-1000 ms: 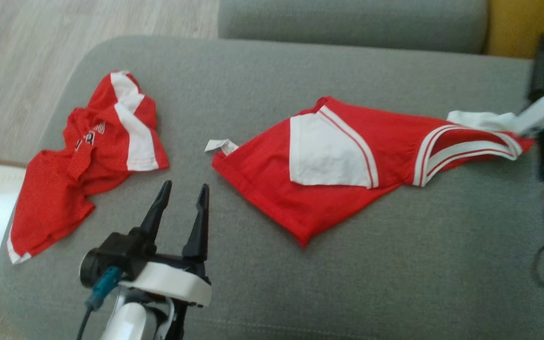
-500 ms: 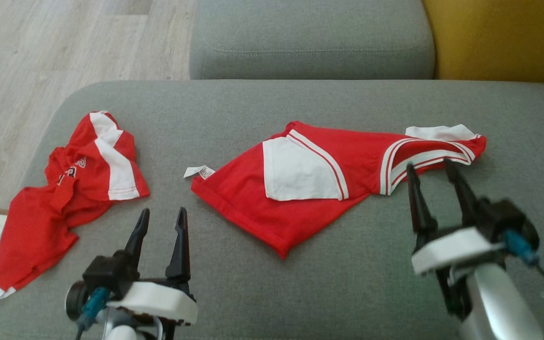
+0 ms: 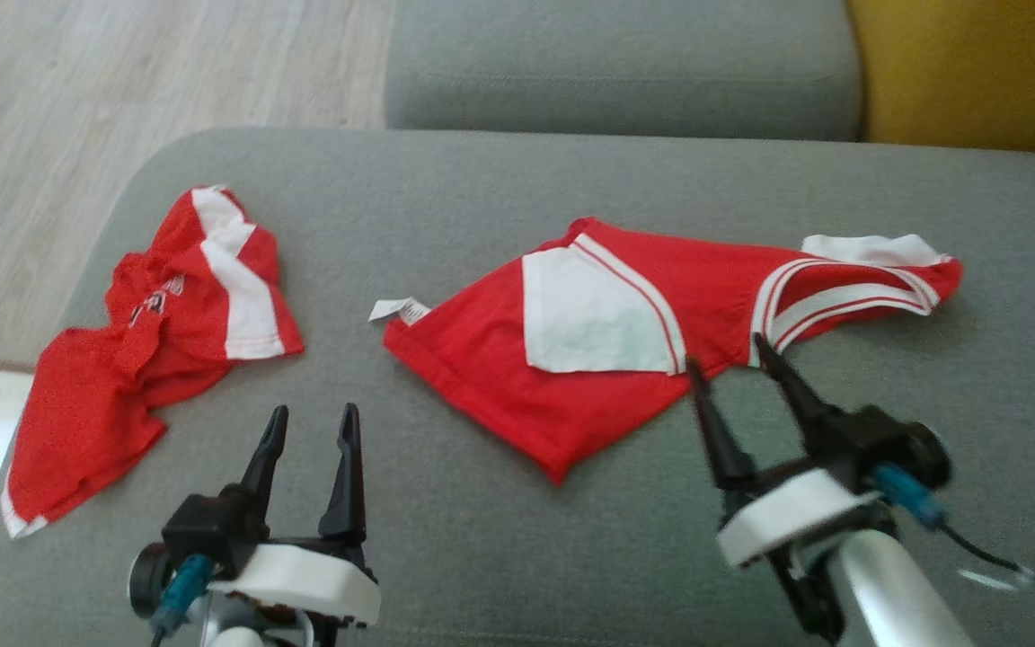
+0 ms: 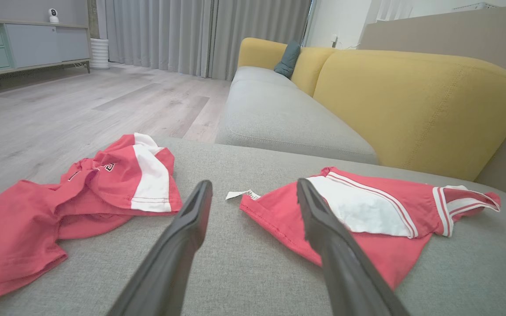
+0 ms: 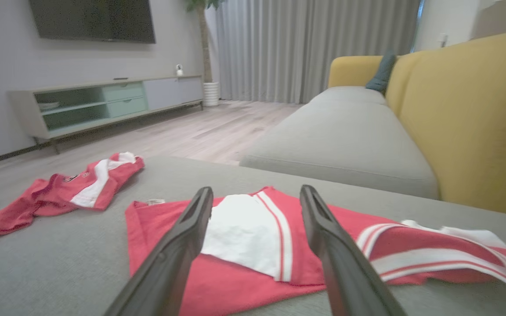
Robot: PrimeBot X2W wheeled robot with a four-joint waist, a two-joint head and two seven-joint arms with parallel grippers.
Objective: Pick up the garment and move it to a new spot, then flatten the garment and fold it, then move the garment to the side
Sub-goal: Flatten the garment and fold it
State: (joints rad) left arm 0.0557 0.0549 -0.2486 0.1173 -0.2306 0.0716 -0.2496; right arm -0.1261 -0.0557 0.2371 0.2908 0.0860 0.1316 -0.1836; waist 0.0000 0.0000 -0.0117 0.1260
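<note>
Garment point(image 3: 643, 305), red with white panels and striped trim, is found lying near the middle of the grey sofa seat point(image 3: 499, 198), partly doubled over on itself into a rough wedge, with its label point(image 3: 399, 310) sticking out at the near-left corner. It is not held by anything. The right gripper point(image 3: 722, 352) is seen with its jaws spread wide and empty, its tips hovering at the garment's near edge, just over the cloth; whether the fabric is touched cannot be told. The left gripper point(image 3: 315, 409) is likewise wide open and empty, poised over bare cushion between the garment and a crumpled red top point(image 3: 167, 332) that lies well apart toward the seat's left end. From this lay of things, the work is judged to be at an early or middle stage: no neat fold is shown, wrinkles and a skewed outline remain, and the garment has not been set aside. Grasping, flattening, folding and the final move to the side are all taken to be left.
</note>
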